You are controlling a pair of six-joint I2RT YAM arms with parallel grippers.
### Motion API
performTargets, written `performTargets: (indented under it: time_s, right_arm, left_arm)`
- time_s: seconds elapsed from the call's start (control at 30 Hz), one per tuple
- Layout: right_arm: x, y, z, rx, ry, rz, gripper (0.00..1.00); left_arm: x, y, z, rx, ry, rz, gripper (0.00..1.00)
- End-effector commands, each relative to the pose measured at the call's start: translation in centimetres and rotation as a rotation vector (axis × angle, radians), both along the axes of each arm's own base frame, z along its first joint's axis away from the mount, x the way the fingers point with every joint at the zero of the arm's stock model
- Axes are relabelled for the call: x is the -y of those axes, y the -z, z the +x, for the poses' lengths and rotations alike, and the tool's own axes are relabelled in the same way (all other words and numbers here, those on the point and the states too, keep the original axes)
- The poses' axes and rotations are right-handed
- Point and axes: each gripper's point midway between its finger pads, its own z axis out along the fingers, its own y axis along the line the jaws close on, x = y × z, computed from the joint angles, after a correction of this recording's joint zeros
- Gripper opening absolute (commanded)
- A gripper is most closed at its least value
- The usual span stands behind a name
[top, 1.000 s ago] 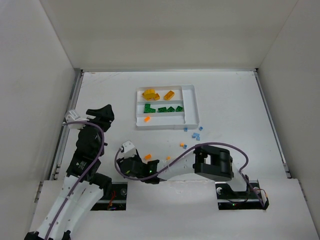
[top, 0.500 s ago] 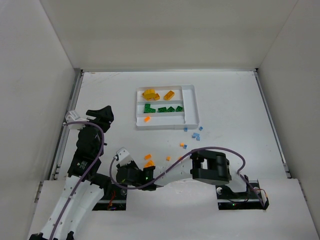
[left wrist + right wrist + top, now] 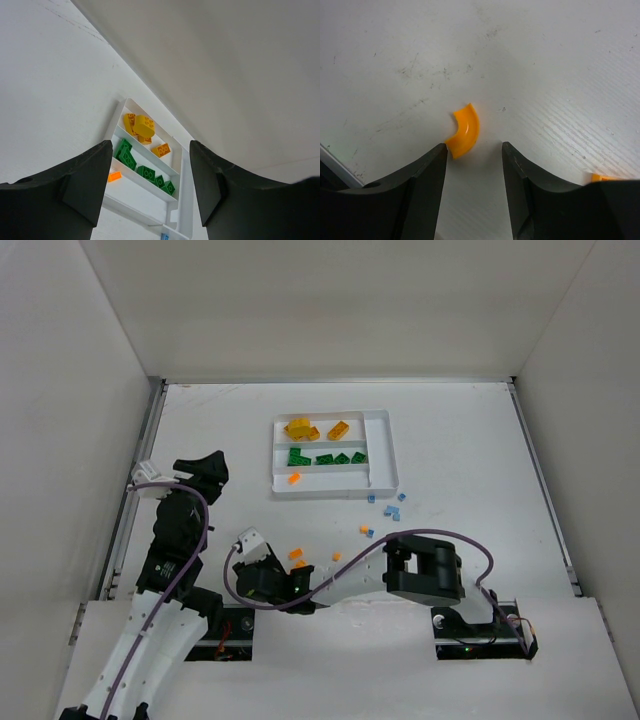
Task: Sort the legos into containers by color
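The white tray (image 3: 379,455) holds yellow bricks (image 3: 300,428) in its far slot, green bricks (image 3: 327,457) in the middle slot and one orange piece (image 3: 294,478) in the near slot. Loose orange bits (image 3: 296,553) and pale blue pieces (image 3: 390,510) lie on the table in front of it. My right gripper (image 3: 290,573) is low and open. In the right wrist view an orange curved bit (image 3: 464,131) lies just ahead of the right gripper's (image 3: 473,146) left fingertip, touching it or nearly so. My left gripper (image 3: 210,468) is open, empty and raised, left of the tray (image 3: 182,192).
The white enclosure walls close in the table at left, right and back. A metal rail (image 3: 140,470) runs along the left edge. The right arm's elbow (image 3: 425,570) and cable lie low across the near side, close to the loose orange pieces (image 3: 336,556).
My right gripper drew back toward the near left, then edged forward again. An orange bit by its fingers came into view. The left arm has hardly moved.
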Motion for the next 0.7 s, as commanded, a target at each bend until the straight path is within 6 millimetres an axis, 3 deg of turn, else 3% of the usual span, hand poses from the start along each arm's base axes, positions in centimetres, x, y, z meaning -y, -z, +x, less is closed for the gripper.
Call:
performTargets:
  time_s: [0.0,0.3,0.5,0.67]
  right_arm:
    - [-0.8,0.2,0.2,-0.010,-0.005,0.008,0.53]
    - [-1.6,1.2,0.4,0.004,-0.023,-0.010,0.55]
    - [-1.6,1.1,1.1,0.011,-0.004,-0.009,0.35]
    - [-0.9,0.0,1.8,0.015,0.028,0.017,0.28]
  left_arm:
    - [0.2,-0.7,0.2,0.039,0.008,-0.019,0.61]
    - [0.4,0.2,0.5,0.022,0.017,-0.029,0.61]
    - [0.3,0.6,0.5,0.021,0.015,-0.033,0.61]
    - [0.4,0.8,0.6,0.018,0.024,-0.034,0.61]
